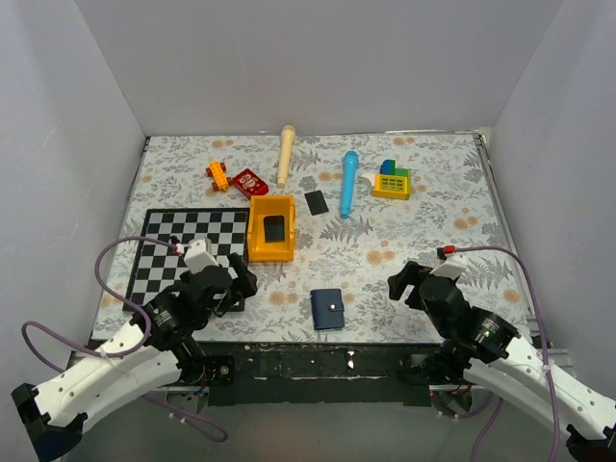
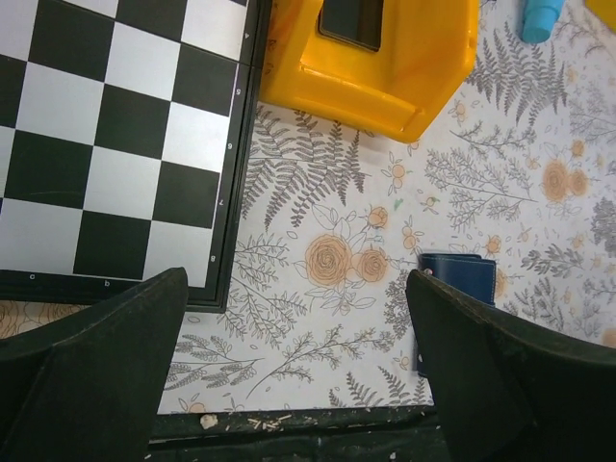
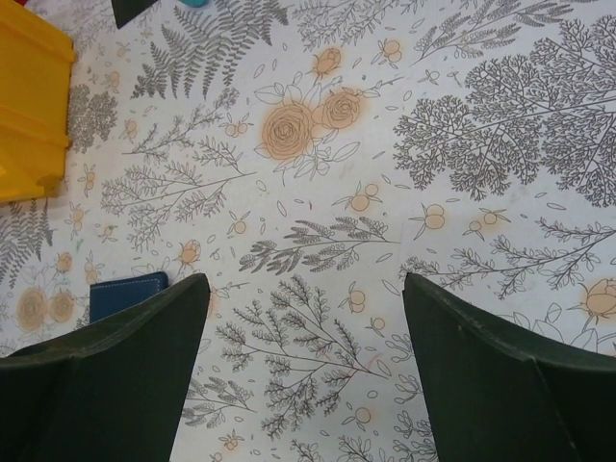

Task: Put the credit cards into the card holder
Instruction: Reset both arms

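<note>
Seen from above, the card holder (image 1: pixel 327 309) lies shut on the counter (image 1: pixel 433 221) near its front edge, stud up, between the two arms. The binned credit card (image 1: pixel 275 229) lies flat inside the yellow bin (image 1: pixel 255 231), with its long axis running away from the arms. The loose credit card (image 1: pixel 317 202) rests bare on the counter just right of the bin's far corner, pointing away too, a little tilted. Both lie beyond the holder. The left claw (image 1: pixel 234 281) hovers at the chessboard (image 1: pixel 178 245) corner near the bin, so it looks the handier arm for the binned credit card. The right claw (image 1: pixel 406 284) is well apart from both cards.

At the left wrist, the left claw (image 2: pixel 295 281) is spread wide, nothing between its fingers. The yellow bin (image 2: pixel 385 87) sits ahead, its card (image 2: pixel 351 19) cut off by the top edge. The card holder (image 2: pixel 459 274) is half hidden behind the right-hand finger.

At the right wrist, the right claw (image 3: pixel 306 281) gapes wide and empty too. The card holder (image 3: pixel 128 294) peeks from behind one finger. A dark corner at the top edge is probably the loose credit card (image 3: pixel 144 8), but it is too cropped to be sure.
</note>
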Robot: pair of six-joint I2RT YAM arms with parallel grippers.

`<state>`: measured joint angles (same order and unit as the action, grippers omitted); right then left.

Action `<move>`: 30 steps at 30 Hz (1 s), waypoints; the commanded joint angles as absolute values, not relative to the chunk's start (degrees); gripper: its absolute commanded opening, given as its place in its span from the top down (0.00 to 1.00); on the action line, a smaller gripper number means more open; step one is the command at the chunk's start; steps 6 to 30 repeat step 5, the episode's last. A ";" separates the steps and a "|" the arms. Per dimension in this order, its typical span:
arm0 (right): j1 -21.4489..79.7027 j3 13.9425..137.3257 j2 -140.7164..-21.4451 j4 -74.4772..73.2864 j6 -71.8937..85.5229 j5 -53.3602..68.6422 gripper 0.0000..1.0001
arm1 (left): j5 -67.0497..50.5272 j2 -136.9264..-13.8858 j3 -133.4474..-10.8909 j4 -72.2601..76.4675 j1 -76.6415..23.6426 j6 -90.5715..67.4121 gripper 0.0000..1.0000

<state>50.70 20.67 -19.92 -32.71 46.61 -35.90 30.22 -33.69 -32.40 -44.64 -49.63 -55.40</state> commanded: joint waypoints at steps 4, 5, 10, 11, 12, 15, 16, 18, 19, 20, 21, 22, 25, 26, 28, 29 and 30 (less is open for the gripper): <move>50.63 20.30 -20.48 -26.55 44.13 -40.34 0.09 | 33.22 -25.15 -32.34 -45.79 -49.83 -54.85 0.02; 50.63 19.95 -21.00 -25.41 43.34 -40.43 0.08 | 33.74 -24.01 -32.69 -45.88 -49.83 -54.23 0.02; 50.63 19.95 -21.00 -25.41 43.34 -40.43 0.08 | 33.74 -24.01 -32.69 -45.88 -49.83 -54.23 0.02; 50.63 19.95 -21.00 -25.41 43.34 -40.43 0.08 | 33.74 -24.01 -32.69 -45.88 -49.83 -54.23 0.02; 50.63 19.95 -21.00 -25.41 43.34 -40.43 0.08 | 33.74 -24.01 -32.69 -45.88 -49.83 -54.23 0.02; 50.63 19.95 -21.00 -25.41 43.34 -40.43 0.08 | 33.74 -24.01 -32.69 -45.88 -49.83 -54.23 0.02; 50.63 19.95 -21.00 -25.41 43.34 -40.43 0.08 | 33.74 -24.01 -32.69 -45.88 -49.83 -54.23 0.02; 50.63 19.95 -21.00 -25.41 43.34 -40.43 0.08 | 33.74 -24.01 -32.69 -45.88 -49.83 -54.23 0.02; 50.63 19.95 -21.00 -25.41 43.34 -40.43 0.08 | 33.74 -24.01 -32.69 -45.88 -49.83 -54.23 0.02; 50.63 19.95 -21.00 -25.41 43.34 -40.43 0.08 | 33.74 -24.01 -32.69 -45.88 -49.83 -54.23 0.02; 50.63 19.95 -21.00 -25.41 43.34 -40.43 0.08 | 33.74 -24.01 -32.69 -45.88 -49.83 -54.23 0.02; 50.63 19.95 -21.00 -25.41 43.34 -40.43 0.08 | 33.74 -24.01 -32.69 -45.88 -49.83 -54.23 0.02; 50.63 19.95 -21.00 -25.41 43.34 -40.43 0.08 | 33.74 -24.01 -32.69 -45.88 -49.83 -54.23 0.02; 50.63 19.95 -21.00 -25.41 43.34 -40.43 0.08 | 33.74 -24.01 -32.69 -45.88 -49.83 -54.23 0.02; 50.63 19.95 -21.00 -25.41 43.34 -40.43 0.08 | 33.74 -24.01 -32.69 -45.88 -49.83 -54.23 0.02; 50.63 19.95 -21.00 -25.41 43.34 -40.43 0.08 | 33.74 -24.01 -32.69 -45.88 -49.83 -54.23 0.02; 50.63 19.95 -21.00 -25.41 43.34 -40.43 0.08 | 33.74 -24.01 -32.69 -45.88 -49.83 -54.23 0.02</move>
